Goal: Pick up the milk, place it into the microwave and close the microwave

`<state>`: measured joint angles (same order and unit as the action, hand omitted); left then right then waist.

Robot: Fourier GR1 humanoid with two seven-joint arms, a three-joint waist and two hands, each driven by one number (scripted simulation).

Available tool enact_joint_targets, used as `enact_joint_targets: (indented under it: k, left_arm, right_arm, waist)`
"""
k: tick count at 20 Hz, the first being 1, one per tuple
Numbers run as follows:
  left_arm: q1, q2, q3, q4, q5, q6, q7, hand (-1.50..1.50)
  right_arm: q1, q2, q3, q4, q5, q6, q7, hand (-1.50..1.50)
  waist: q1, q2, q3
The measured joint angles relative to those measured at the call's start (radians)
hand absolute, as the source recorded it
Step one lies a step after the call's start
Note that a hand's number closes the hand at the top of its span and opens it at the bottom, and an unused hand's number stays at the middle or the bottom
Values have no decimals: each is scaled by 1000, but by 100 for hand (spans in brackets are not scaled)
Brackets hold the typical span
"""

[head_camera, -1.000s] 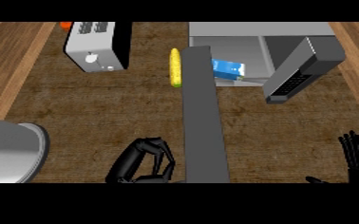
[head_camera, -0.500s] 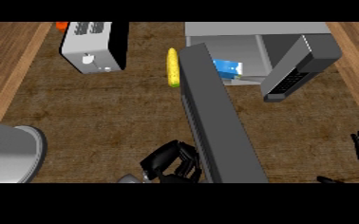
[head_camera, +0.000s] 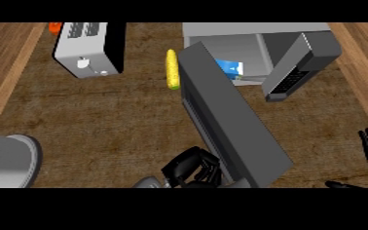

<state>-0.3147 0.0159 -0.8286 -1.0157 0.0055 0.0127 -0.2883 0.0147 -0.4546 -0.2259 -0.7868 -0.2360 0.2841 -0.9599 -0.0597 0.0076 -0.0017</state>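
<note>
Milk (head_camera: 231, 68) already sits inside the microwave (head_camera: 237, 39), well beyond my left hand (head_camera: 193, 168), whose curled fingers, holding nothing, are against the door (head_camera: 233, 122) whose long axis runs away from them; right hand (head_camera: 359, 146) barely visible at the edge.

dark wood counter (head_camera: 108, 122), toaster (head_camera: 90, 48) back left, yellow corn cob (head_camera: 172, 68) centre, open microwave (head_camera: 287, 44) back right, grey plate (head_camera: 16, 161) left edge

One microwave (head_camera: 309, 53) at one o'clock, one milk carton (head_camera: 231, 68) inside it — one toaster (head_camera: 90, 48) at eleven, one corn cob (head_camera: 172, 68), one grey pot (head_camera: 16, 160) at eight — two robot hands: left (head_camera: 188, 168), right (head_camera: 361, 146).
</note>
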Motion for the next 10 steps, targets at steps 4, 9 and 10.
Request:
enact_joint_targets:
  k: [4,9,10]
  left_arm:
    - [-56,12,-69,11,99,100,-4,-150]
    - [-124,16,-130,16,201,209,9,150]
    - [-141,15,-138,11,221,228,16,150]
  right_arm:
    - [-21,-1,27,-62,-14,11,24,-150]
    - [-26,4,54,-125,-35,21,50,-150]
    - [-25,2,61,-137,-36,23,55,-150]
  waist:
    - [-27,5,-1]
    - [-66,11,-2]
    - [-74,11,-2]
